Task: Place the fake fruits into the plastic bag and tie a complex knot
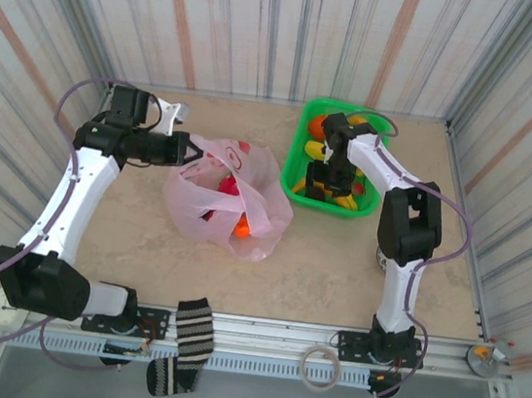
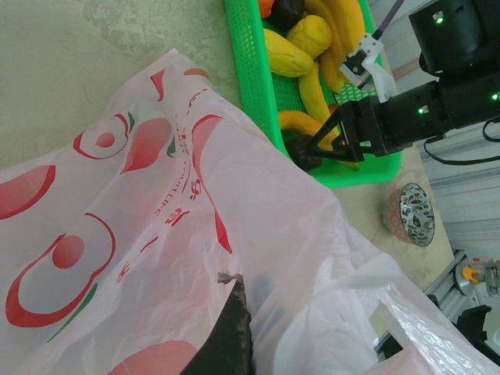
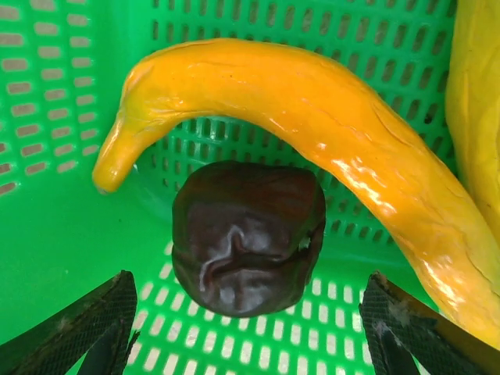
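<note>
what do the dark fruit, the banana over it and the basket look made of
The dark fruit: probably hard plastic, glossy, sharp highlights on its creases. The banana: likely plastic too, shiny yellow-orange skin. The basket: moulded green plastic, slotted walls, duller sheen.

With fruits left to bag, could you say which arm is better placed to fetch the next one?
Right: the right gripper hangs open over the dark purple plastic fruit in the green basket; the left gripper holds the pink plastic bag.
</note>
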`<act>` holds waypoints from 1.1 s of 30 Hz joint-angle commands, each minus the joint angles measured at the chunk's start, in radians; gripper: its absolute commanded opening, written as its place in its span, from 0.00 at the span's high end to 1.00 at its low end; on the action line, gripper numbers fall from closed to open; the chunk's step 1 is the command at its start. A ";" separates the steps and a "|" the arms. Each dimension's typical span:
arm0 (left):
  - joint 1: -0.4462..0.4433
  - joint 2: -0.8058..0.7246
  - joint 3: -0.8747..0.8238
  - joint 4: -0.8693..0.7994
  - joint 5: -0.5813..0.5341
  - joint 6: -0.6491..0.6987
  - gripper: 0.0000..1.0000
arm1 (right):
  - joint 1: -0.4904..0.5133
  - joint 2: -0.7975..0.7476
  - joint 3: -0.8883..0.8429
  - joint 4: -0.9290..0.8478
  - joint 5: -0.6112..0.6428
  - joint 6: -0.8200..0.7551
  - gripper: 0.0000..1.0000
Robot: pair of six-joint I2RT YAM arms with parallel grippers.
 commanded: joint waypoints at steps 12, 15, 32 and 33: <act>-0.002 -0.008 0.013 -0.021 0.005 0.042 1.00 | 0.021 0.091 0.051 0.030 0.016 0.021 0.22; -0.002 -0.008 0.015 -0.024 0.003 0.042 1.00 | 0.028 0.126 0.066 0.024 0.040 0.016 0.22; -0.002 -0.011 0.015 -0.037 -0.013 0.043 1.00 | 0.061 0.067 -0.004 0.127 0.162 -0.040 0.56; -0.002 -0.012 0.015 -0.036 -0.013 0.042 1.00 | 0.061 0.042 -0.024 0.138 0.164 -0.041 0.57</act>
